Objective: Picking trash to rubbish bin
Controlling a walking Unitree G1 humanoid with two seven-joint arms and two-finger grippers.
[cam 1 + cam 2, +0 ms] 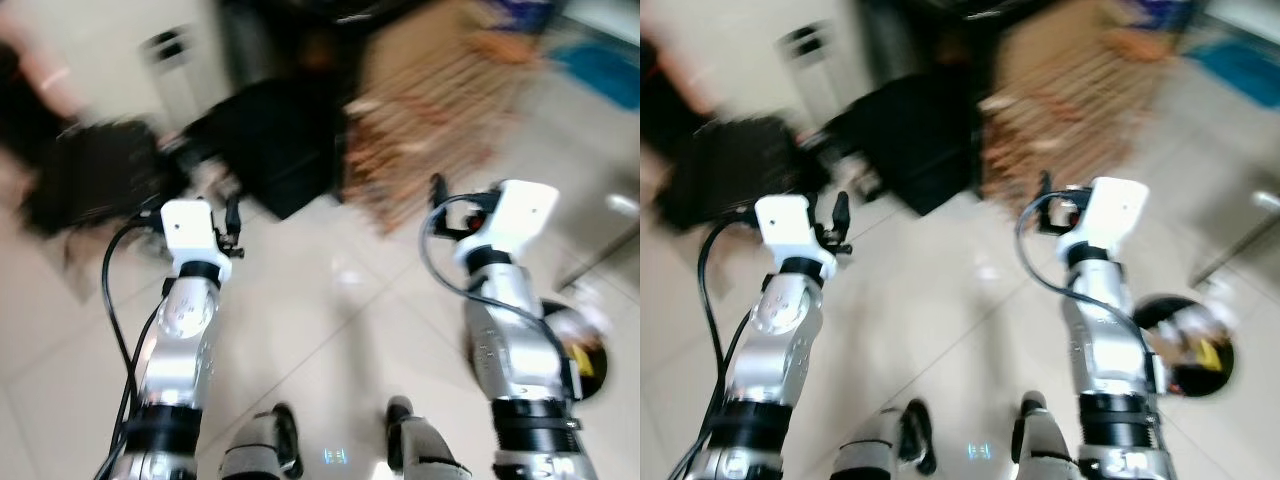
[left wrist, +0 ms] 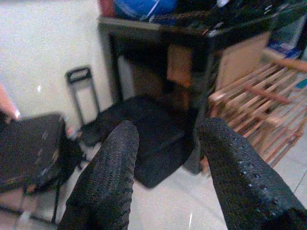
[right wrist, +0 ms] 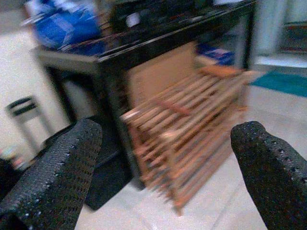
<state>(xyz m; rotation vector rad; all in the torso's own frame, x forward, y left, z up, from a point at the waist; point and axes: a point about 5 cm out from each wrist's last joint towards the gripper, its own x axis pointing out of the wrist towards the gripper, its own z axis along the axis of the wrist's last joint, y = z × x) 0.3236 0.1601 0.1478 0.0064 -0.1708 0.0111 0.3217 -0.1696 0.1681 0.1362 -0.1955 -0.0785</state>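
Pale floor tiles (image 1: 330, 330) are stretching ahead while the rubbish bin (image 1: 585, 350) is sitting at four o'clock, nearest the right end effector (image 3: 168, 158), wide and empty, like the left end effector (image 2: 168, 158).

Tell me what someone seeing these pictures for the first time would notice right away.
First, the two silver arms raised over the pale tiled floor, the left gripper and right gripper both with jaws open and empty. Ahead, a wooden slatted rack leans against a black table, with a black suitcase to its left. A round black bin sits by the right arm.
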